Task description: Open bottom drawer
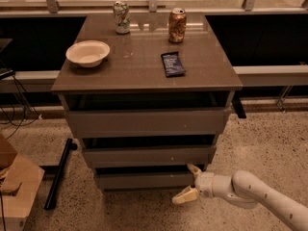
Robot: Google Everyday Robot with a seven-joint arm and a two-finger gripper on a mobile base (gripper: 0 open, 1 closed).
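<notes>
We see the gripper (190, 183) at the right end of the bottom drawer (139, 180).

The drawer is the lowest of 3 in the cabinet (144, 78), just above the speckled floor, with a dark gap over its flat front. The claw's 2 pale fingers are spread wide, 1 at the front's top edge and 1 lower, clamping nothing. A bowl (87, 53), 2 cans (121, 17) and a dark packet (172, 64) sit on top.

The bottom drawer (144, 180), with a plain grey-brown front, sits lowest and seems slightly pulled out. The gripper (185, 183) is at its right end, fingers spread.
</notes>
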